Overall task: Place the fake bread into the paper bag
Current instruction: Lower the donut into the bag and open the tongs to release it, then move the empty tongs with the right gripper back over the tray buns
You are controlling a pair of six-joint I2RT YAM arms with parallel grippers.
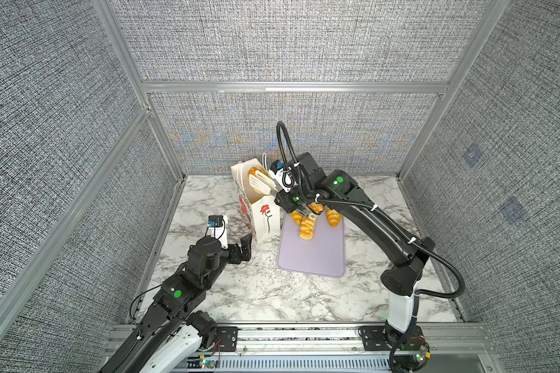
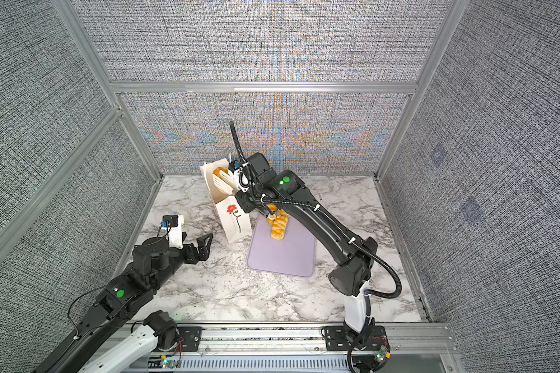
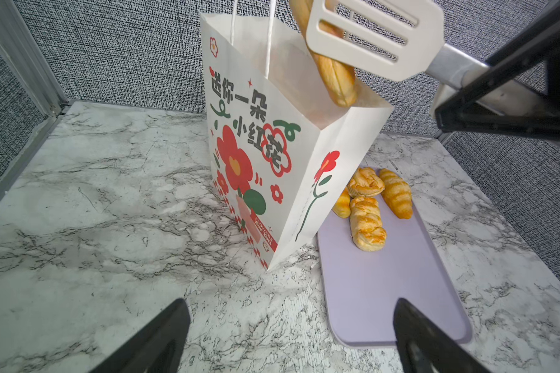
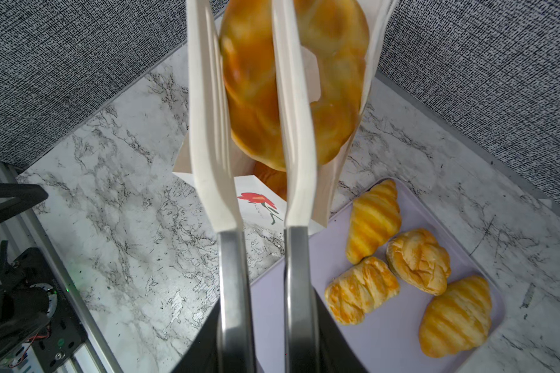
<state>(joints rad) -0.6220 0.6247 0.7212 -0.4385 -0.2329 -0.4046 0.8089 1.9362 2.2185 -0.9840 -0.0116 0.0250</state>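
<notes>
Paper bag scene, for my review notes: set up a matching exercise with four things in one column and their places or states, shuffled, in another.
1 ring-shaped bread
2 braided loaf
3 left gripper
4 tongs

A lying on the lilac board
B jaws open, empty, beside the paper bag
C held by the right gripper
D between the tong blades at the bag's mouth

Pairs: 1-D, 2-A, 3-B, 4-C

Bright even light; soft shadows; colour moiré on back wall (image 2: 272, 142).
</notes>
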